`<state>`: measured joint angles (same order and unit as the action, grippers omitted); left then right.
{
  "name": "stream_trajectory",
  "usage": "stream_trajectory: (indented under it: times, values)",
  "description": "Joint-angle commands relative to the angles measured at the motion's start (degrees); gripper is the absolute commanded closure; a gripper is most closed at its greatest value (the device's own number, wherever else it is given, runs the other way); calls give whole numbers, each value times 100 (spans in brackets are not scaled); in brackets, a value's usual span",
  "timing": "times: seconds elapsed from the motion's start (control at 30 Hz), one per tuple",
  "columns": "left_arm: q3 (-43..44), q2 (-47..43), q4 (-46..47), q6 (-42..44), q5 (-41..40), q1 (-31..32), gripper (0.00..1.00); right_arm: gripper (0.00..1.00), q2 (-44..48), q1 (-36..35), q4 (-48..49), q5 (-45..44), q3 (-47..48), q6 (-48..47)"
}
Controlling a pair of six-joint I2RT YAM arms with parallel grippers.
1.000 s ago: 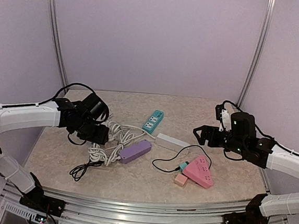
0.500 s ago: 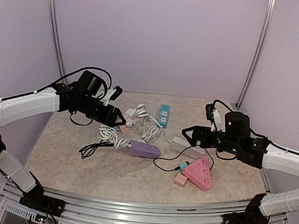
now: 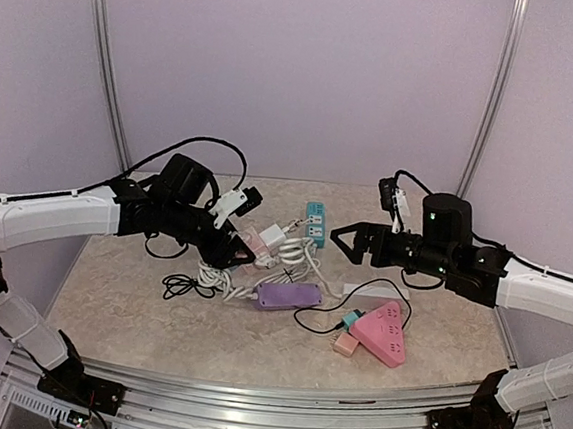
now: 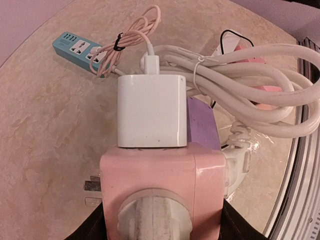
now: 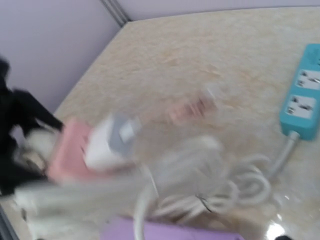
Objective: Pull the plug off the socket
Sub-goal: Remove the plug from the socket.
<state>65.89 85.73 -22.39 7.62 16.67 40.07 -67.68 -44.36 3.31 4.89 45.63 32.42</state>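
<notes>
From above, the left gripper point(image 3: 235, 248) is clenched on a glossy pink socket block point(image 3: 254, 240) held off the mottled beige table point(image 3: 137, 312), with a white plug point(image 3: 275, 235) seated in it, while the right gripper point(image 3: 350, 242) hangs just beside with jaws spread wide, grasping nothing. The left wrist view sharpens this — the plug is a smooth rounded-square charger, with tied white cables point(image 4: 250, 95) behind it, above a matte purple strip point(image 4: 202, 122) and a teal strip point(image 4: 80, 50) whose markings are too small to read. The right wrist view is blurred — block, plug and teal strip are soft shapes.
</notes>
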Motion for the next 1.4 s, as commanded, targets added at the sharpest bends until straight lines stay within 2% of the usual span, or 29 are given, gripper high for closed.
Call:
stream_trajectory:
  times: [0.0, 0.23, 0.4, 0.57, 0.83, 1.13, 1.37]
  values:
    - [-357, -562, 1122, 620, -338, 439, 84, 2, -331, -21, -211, 532, 359, -145]
    - [-790, -840, 1466, 1198, -1717, 1074, 85, 11, -792, -40, -62, 1338, 554, -37]
    - [-951, -954, 1654, 1318, -2201, 1279, 85, 20, -1158, -217, 198, 1542, 731, 62]
    - [-986, -1060, 1763, 1263, -2395, 1301, 85, 23, -1597, -368, 742, 1692, 703, 269]
    - [-1147, -1275, 1905, 1358, -2258, 1382, 86, 28, -1934, -437, 1450, 1594, 707, 465]
    - [-1213, -1365, 2002, 1414, -2410, 1450, 87, 37, -1937, -423, 1258, 1351, 758, 498]
    - [-1377, -1522, 2190, 1498, -2580, 1535, 90, 40, -2218, -495, 1829, 1614, 664, 791]
